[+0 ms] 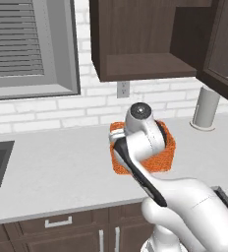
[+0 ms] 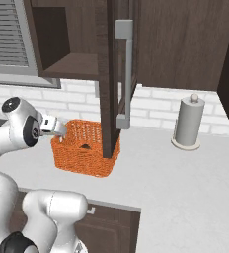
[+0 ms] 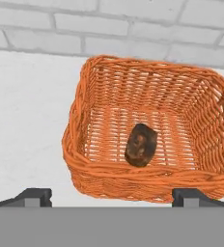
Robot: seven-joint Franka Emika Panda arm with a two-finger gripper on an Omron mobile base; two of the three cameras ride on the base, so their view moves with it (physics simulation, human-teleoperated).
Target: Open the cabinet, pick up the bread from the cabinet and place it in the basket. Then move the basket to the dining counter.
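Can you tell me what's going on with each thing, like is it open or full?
cabinet: door open, shelf bare.
basket: upright on the counter, bread inside.
bread: lying on the basket floor.
gripper: open, holding nothing, above the basket's near rim.
paper towel roll: standing upright.

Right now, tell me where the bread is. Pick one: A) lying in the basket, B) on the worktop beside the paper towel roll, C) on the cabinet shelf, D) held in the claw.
A: the hand view shows the dark bread lying on the floor of the orange basket, while the open claw hangs above the basket's near rim with nothing between its tips.
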